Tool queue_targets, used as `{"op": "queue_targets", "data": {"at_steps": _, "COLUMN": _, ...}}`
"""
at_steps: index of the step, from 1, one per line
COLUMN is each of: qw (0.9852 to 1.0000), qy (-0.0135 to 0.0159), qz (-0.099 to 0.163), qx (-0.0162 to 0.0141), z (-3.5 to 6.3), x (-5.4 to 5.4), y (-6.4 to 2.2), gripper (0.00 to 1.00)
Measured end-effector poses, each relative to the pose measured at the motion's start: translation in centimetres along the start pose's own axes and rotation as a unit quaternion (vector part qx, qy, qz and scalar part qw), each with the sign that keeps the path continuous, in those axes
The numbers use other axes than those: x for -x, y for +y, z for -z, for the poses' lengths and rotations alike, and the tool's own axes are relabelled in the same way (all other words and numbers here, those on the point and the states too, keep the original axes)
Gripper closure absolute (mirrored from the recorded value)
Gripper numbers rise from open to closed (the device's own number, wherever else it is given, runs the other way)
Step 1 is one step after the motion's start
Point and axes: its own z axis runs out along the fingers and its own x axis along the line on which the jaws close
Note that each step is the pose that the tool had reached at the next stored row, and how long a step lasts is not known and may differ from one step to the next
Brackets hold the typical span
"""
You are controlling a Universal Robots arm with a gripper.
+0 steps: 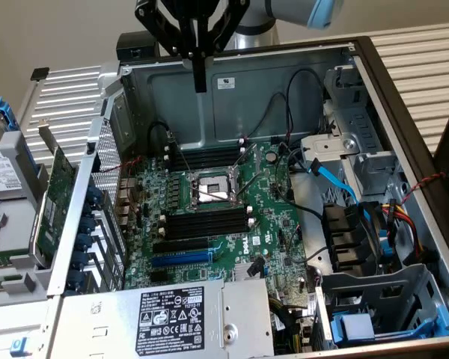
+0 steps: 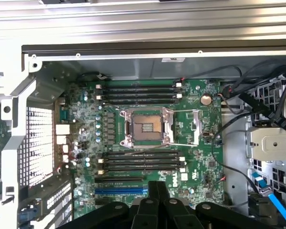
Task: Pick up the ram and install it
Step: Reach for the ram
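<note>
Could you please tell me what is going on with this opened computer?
A robot arm's pincer hangs shut above the open computer case, over the motherboard. As far as the views show, it holds nothing. The black memory slots on both sides of the processor socket look empty, so no stick has been installed yet.

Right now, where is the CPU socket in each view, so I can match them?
Exterior view: CPU socket sits mid-board, between the two banks of black memory slots.
Wrist view: CPU socket lies between the same two banks.
Shared landmark: the blue expansion slot beside one bank.
</note>
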Motion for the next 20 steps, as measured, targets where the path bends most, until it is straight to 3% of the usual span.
{"op": "queue_targets", "data": {"at_steps": 20, "qw": 1.0000, "qy": 0.0005, "qz": 0.000, "qx": 0.0000, "z": 0.20, "x": -9.0, "y": -0.69, "gripper": 0.89}}
